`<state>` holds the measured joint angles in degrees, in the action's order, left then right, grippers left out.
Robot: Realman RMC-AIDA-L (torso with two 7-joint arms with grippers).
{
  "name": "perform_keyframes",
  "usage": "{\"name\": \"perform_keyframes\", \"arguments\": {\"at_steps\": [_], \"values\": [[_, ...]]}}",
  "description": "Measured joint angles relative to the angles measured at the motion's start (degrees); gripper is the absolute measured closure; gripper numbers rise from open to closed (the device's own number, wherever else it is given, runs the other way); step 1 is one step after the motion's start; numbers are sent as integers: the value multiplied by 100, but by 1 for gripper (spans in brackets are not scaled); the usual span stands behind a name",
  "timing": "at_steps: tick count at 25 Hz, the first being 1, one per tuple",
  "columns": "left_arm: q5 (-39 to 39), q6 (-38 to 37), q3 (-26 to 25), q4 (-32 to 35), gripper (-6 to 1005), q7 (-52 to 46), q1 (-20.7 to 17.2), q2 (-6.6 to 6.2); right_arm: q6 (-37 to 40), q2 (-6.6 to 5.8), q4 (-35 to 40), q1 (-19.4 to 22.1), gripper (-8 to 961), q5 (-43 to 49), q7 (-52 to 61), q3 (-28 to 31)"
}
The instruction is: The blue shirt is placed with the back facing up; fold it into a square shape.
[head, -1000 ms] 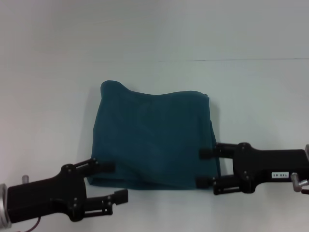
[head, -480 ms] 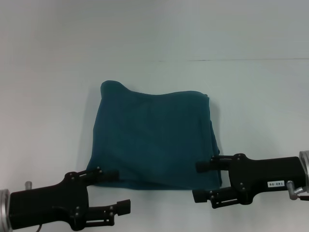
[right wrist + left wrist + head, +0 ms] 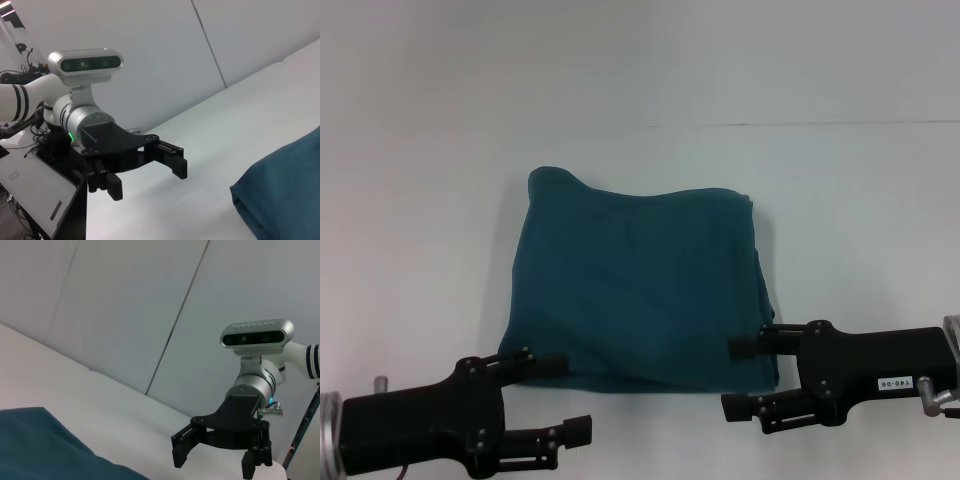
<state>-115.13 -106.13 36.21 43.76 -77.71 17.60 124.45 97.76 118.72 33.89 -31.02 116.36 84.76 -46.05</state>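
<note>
The blue shirt (image 3: 640, 280) lies folded into a rough square in the middle of the white table. My left gripper (image 3: 567, 396) is open and empty, just off the shirt's near left corner. My right gripper (image 3: 736, 376) is open and empty at the near right corner; its upper finger overlaps the shirt's edge in the head view. The left wrist view shows a shirt corner (image 3: 40, 450) and the right gripper (image 3: 215, 460) farther off. The right wrist view shows the shirt's edge (image 3: 285, 195) and the left gripper (image 3: 147, 172) farther off.
The white table (image 3: 860, 220) has a thin seam line (image 3: 800, 124) across its far side. Grey wall panels stand behind the table in both wrist views. A white stand with equipment (image 3: 30, 195) sits beyond the table's left end.
Both grippers have drawn back toward the near edge, off the shirt's front corners, and stay open. The shirt has not moved.
</note>
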Motion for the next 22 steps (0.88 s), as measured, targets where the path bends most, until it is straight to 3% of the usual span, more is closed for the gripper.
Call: {"name": "perform_keyframes", "arguments": {"at_steps": [22], "values": [[0, -27, 0, -14, 125, -7, 35, -8, -29, -7, 13, 0, 38, -9, 76, 19]]}}
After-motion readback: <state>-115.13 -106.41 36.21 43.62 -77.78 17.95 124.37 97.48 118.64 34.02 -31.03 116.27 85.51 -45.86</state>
